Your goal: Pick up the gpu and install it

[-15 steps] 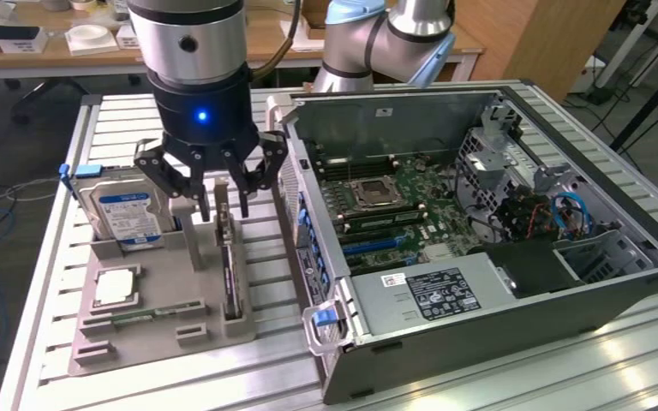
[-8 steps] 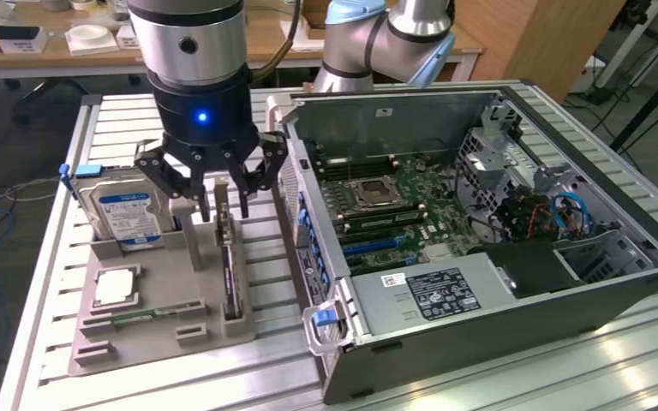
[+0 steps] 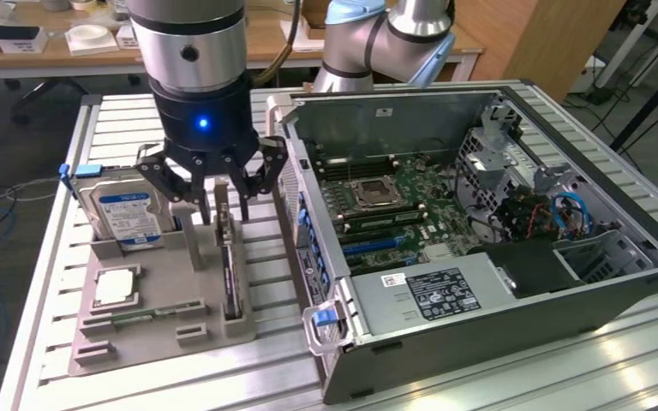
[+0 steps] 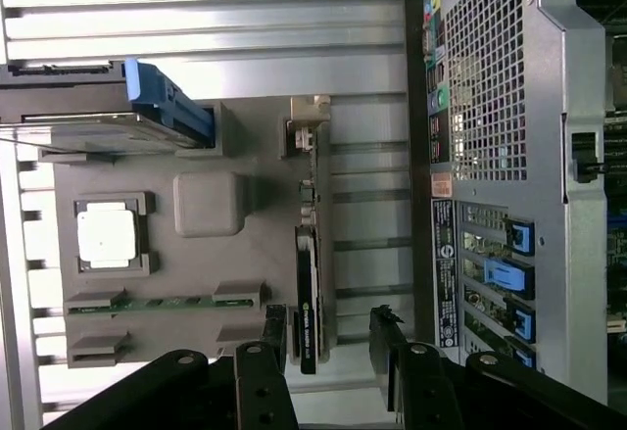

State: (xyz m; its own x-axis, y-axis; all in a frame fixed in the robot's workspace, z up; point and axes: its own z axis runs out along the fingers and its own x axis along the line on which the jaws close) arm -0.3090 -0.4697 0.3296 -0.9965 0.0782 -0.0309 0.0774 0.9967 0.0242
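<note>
We found the hand [image 3: 226, 201] spread wide over the gpu [image 3: 230, 274], which stood on edge in the grey holder [image 3: 158, 342] on the counter [image 3: 112, 120]. The wrist view set its fingers [image 4: 274, 342] either side of the card; the exterior view bared the case's [image 3: 512, 317] motherboard [image 3: 397, 214].

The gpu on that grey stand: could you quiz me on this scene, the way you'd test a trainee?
1. True or false: the gripper is shut on the gpu.
2. How does the gpu sit? A, lying flat; B, standing on edge in the grey holder; C, hanging from the gripper.
3. Fill in: the hard drive stands to the exterior view's ____ of the gpu.
Key: 1 false, it is open; 2 B; 3 left.
</note>
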